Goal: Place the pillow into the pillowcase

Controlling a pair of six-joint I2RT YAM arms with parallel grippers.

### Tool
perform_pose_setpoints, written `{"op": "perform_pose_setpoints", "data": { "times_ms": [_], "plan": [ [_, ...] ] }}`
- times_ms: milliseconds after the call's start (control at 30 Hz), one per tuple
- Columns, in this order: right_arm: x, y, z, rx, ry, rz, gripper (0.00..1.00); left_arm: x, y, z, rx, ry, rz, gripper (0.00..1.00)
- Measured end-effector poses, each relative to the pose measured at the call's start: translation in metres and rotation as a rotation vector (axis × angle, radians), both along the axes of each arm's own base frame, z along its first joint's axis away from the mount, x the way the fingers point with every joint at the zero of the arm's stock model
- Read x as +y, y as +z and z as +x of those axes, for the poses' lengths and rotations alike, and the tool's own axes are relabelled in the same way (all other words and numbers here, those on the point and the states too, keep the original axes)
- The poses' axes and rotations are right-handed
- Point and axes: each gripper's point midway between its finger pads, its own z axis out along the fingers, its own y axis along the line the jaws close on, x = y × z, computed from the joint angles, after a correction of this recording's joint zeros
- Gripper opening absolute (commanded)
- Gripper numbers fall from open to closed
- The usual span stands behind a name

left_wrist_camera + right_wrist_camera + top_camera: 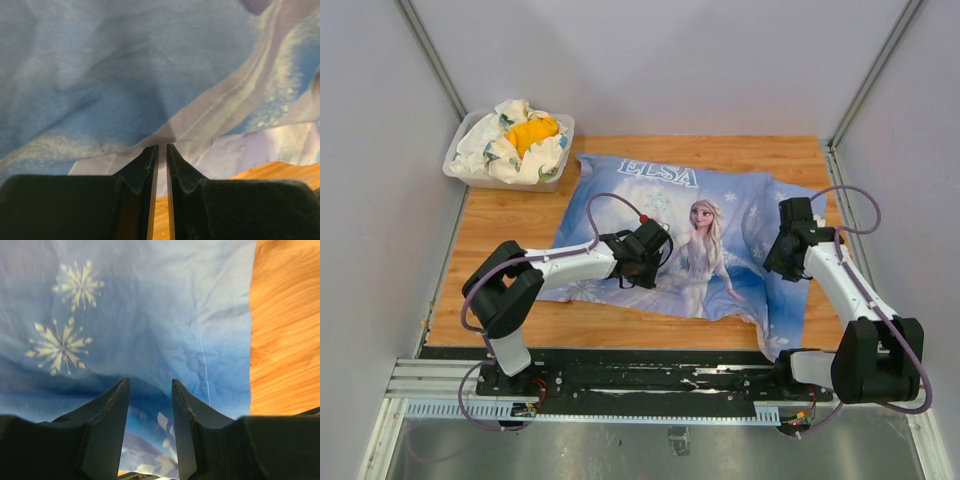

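1 left gripper [162,145]: jaws pinched on pillowcase [740,200] near-left edge. 1 right gripper [150,383]: jaws apart over pillowcase's right side, hold cannot be told. Risk: thin pinch slips under pull.

Pillowcase [740,205]: light blue, white snowflakes [59,347], white "ELSA" lettering [658,174], blonde princess print [705,245].
Desk [510,220]: orange-brown wood grain.
Cloth bundle [510,150]: white, yellow centre.
Bin [460,168]: translucent white.

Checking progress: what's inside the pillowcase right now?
No pillow shows in any view. The pillowcase lies printed side up on the table, and its fabric hides whatever is inside. The left gripper seems closed on a fold of it.
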Motion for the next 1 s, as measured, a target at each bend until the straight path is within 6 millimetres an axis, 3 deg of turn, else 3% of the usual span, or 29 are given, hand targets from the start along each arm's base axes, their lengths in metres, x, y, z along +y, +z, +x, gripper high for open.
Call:
{"op": "perform_pose_setpoints", "data": {
  "times_ms": [167,333,500,667,900,1000],
  "plan": [
    [-0.016,0.017,0.017,-0.07,-0.069,0.014,0.4,0.007,-0.025,-0.006,0.037,-0.004,0.05,0.15],
    [-0.023,0.022,0.037,-0.109,-0.112,0.026,0.41,0.006,-0.025,-0.004,0.034,-0.006,0.047,0.15],
    [-0.026,-0.005,0.066,-0.023,-0.147,0.037,0.41,0.006,-0.025,-0.004,0.034,-0.006,0.049,0.15],
    [-0.026,-0.035,0.074,0.067,-0.17,0.041,0.37,0.006,-0.025,-0.005,0.038,-0.008,0.046,0.16],
    [-0.028,-0.05,0.102,0.109,-0.197,0.042,0.38,0.007,-0.023,-0.011,0.057,-0.019,0.04,0.16],
    [-0.031,-0.055,0.123,0.126,-0.203,0.029,0.39,0.009,-0.016,-0.014,0.069,-0.022,0.017,0.16]
  ]
}}
